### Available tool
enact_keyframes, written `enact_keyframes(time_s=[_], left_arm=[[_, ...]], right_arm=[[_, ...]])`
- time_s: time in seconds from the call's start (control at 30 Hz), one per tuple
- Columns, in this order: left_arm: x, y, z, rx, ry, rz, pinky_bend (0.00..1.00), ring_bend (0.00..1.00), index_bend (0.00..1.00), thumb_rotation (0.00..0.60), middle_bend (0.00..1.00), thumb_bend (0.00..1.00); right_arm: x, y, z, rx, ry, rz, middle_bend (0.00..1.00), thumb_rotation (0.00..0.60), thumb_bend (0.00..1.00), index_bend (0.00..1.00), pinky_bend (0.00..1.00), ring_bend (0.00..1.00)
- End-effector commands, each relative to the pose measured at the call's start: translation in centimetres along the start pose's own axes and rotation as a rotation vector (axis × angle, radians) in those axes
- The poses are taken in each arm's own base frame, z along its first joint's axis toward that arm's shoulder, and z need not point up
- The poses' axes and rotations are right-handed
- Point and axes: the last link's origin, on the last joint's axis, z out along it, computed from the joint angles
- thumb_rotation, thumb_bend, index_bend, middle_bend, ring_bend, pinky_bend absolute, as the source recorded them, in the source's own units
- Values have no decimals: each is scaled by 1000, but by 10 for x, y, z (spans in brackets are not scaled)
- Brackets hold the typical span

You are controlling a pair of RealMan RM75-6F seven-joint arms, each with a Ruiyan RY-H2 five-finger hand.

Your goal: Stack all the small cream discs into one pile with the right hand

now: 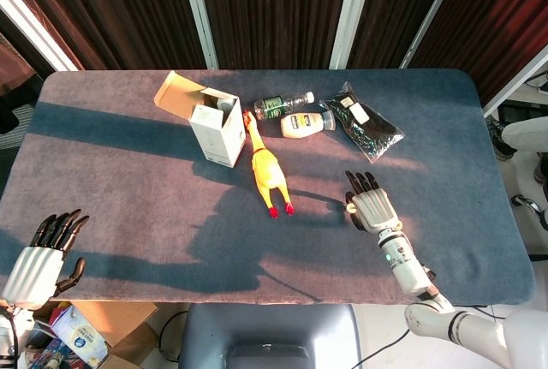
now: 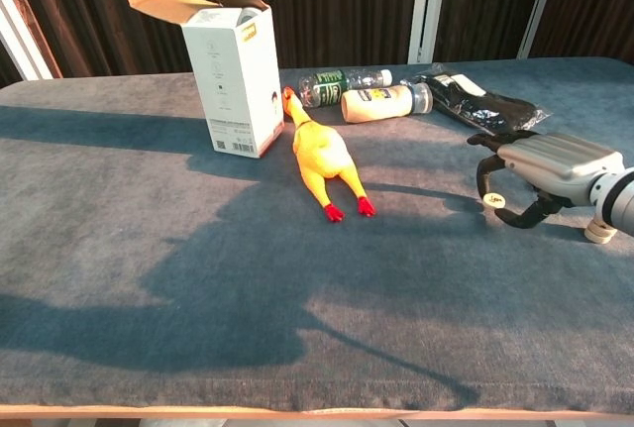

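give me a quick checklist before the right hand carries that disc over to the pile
1. Disc in the fingers: a small cream disc sits tilted between the right hand thumb and fingers, apparently lifted off the table. Ok; both views show the disc there.
2. Firm grip: cannot tell; contact points are too small to see.
3. Pile visible: only the edge of the pile shows past the right wrist. Not ok for aiming.
4. Other loose discs: cannot tell; the hand hides the spot behind it.
5. Path to the pile: the yellow rubber chicken and black packet lie away from it. Ok.
6. Left hand: hangs off the table corner. Ok.
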Motion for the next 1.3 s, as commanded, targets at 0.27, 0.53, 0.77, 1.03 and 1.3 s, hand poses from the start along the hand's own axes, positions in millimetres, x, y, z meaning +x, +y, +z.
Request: enact_keyframes(time_s=[0.27, 0.53, 0.77, 1.03, 1.3], left_arm=[[0, 1, 0, 0, 1, 1, 48, 0, 0, 600, 0, 527], [-1, 2, -1, -3, -2, 5, 48, 0, 0, 600, 0, 527], [-2, 3, -1, -6, -2, 6, 48, 0, 0, 600, 0, 526], [-1, 2, -1, -3, -2, 3, 48, 0, 0, 600, 0, 527], [-1, 2, -1, 0, -1, 1, 48, 0, 0, 600, 0, 526]], right_arm=[[14, 25, -55, 54, 85, -14, 0, 600, 539, 614, 0, 0], [10, 58, -90, 34, 53, -41, 0, 600, 539, 619, 0, 0], [7, 80, -96, -20, 40, -37, 0, 600, 539, 619, 0, 0], [0, 89, -90, -55, 16, -30, 0, 600, 539, 619, 0, 0], [-4, 85, -86, -50, 14, -36, 0, 600, 539, 618, 0, 0]])
